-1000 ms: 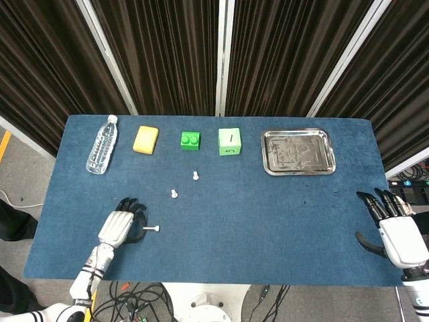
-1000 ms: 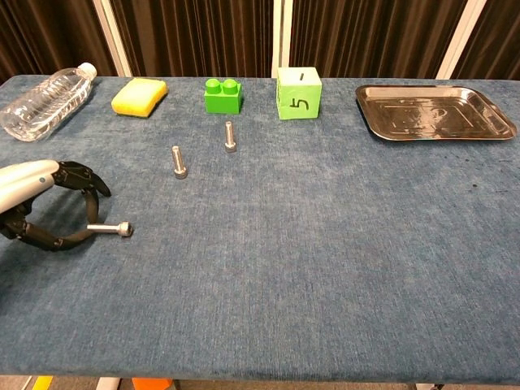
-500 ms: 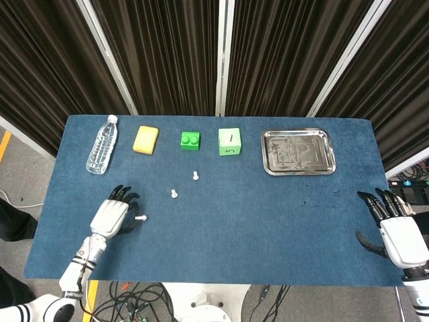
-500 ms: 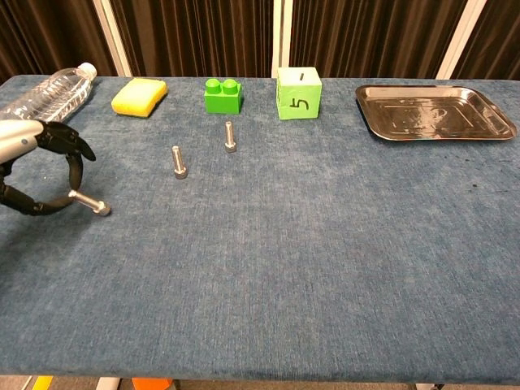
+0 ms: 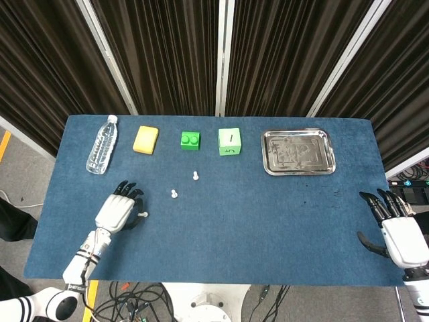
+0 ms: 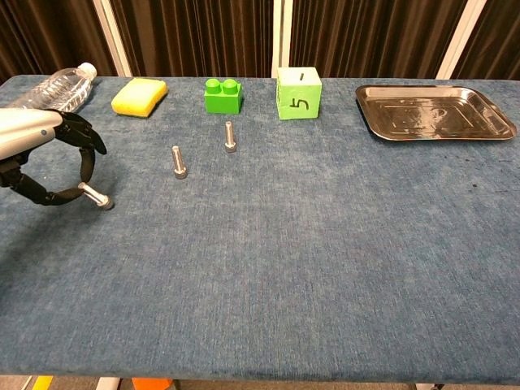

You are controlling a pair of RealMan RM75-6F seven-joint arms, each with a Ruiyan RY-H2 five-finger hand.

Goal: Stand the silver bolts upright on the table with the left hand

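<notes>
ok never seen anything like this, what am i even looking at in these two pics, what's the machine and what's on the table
This is a two-armed robot with human-like hands, steered remotely by a person. Both pictures come from its own cameras: the head view looks down from above, the chest view looks across the table from lower down.

On the blue table lie a clear water bottle, a yellow sponge, a green toy brick, a light green cube with a 5 on it, and a shiny metal tray. Two silver bolts already stand upright, one nearer the left hand and one in front of the brick.

The left hand pinches a third bolt, tilted with its head low near the cloth; it is not standing yet. The right hand waits at the table's right edge, fingers spread, holding nothing.
</notes>
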